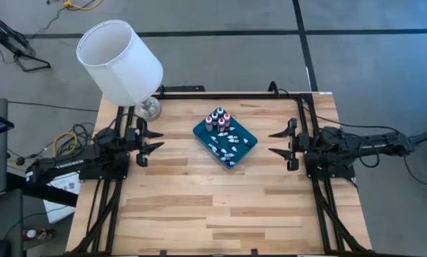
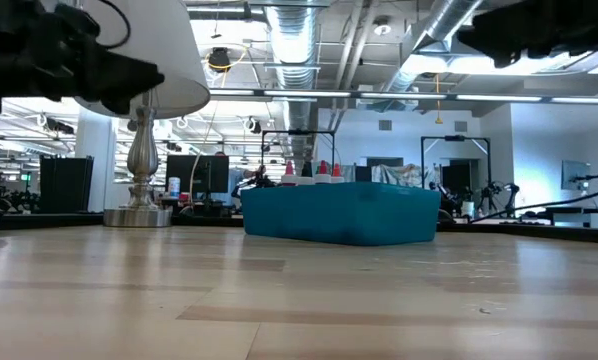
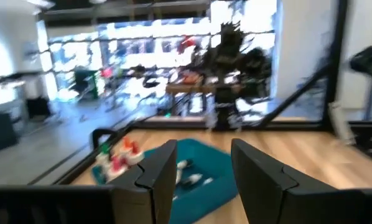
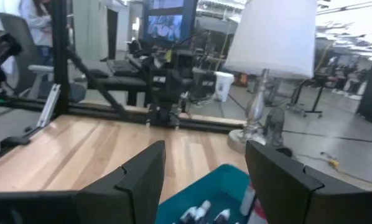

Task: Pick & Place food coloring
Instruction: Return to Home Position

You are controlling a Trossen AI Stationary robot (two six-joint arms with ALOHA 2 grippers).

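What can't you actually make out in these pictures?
High view: food coloring bottles in the teal tray are too small to count.
Low view: the tray's wall hides all but a few caps.
Left wrist view: blurred, bottle colours smear.
Right wrist view: the right hand and picture edge cut off the tray.

A pale wood-plank counter [image 1: 199, 207] stands on a grey concrete floor [image 1: 385, 64] crossed by dark lines [image 1: 303, 43]. At the counter's far left corner is a table lamp with a white drum shade [image 1: 121, 57] and a silver base [image 1: 148, 108]. Yellow and black cables [image 1: 69, 139] lie on the floor beside the counter's left edge. Seen from counter height, the room behind is a large open workshop. Silver ducts [image 2: 297, 50] and pipes cross the ceiling among strip lights, and dark monitors [image 2: 201, 172] line the back. Elsewhere are a lit screen [image 4: 167, 25], a grey office chair [image 4: 18, 43] and a person in a light top [image 4: 40, 15].
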